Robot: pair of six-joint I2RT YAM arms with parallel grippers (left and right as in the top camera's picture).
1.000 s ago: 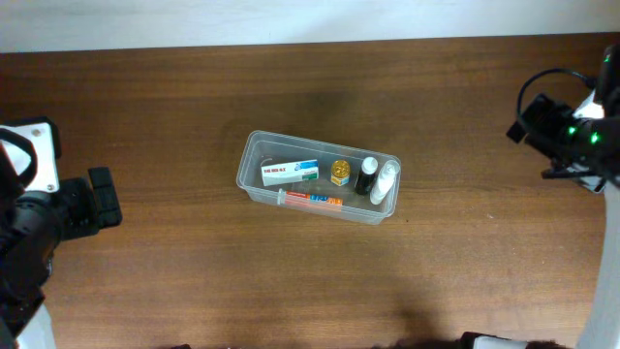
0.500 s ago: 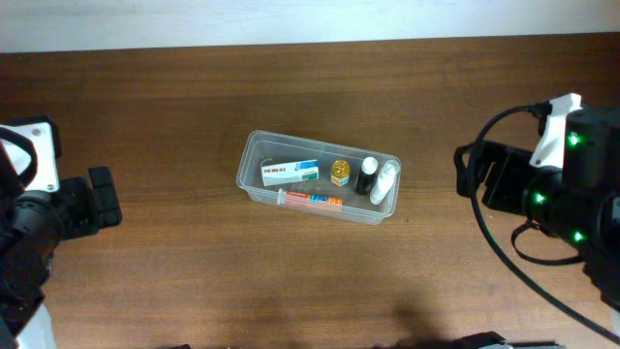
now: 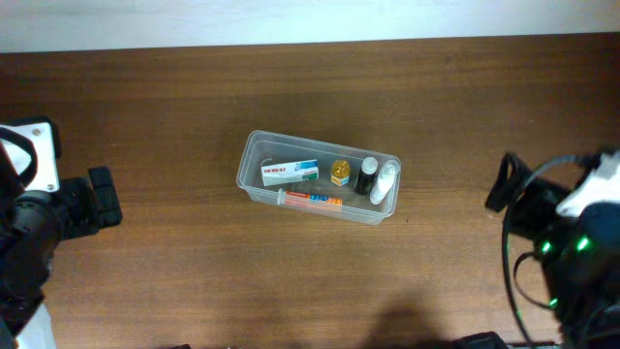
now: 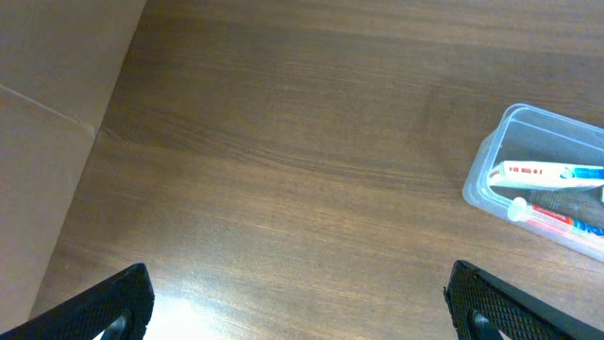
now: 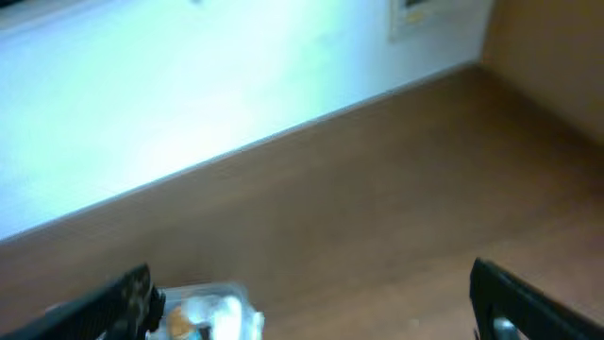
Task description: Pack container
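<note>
The clear plastic container [image 3: 254,155] lies in the middle of the brown table. It holds a white box [image 3: 290,173], a small gold item [image 3: 340,172], a black bottle [image 3: 365,175], a white bottle [image 3: 384,181] and a red-and-blue tube [image 3: 310,200]. My left gripper [image 4: 302,307] is open and empty over bare table, well left of the container [image 4: 483,172]. My right gripper [image 5: 311,307] is open and empty, well right of the container [image 5: 231,300], which shows blurred at the bottom left of the right wrist view.
The left arm [image 3: 48,208] sits at the table's left edge and the right arm [image 3: 562,257] at the lower right. A white wall [image 5: 189,94] runs along the table's far edge. Bare wood surrounds the container.
My right arm has swung a little toward the near edge on the right side of the table. The left arm and the container have not moved.
</note>
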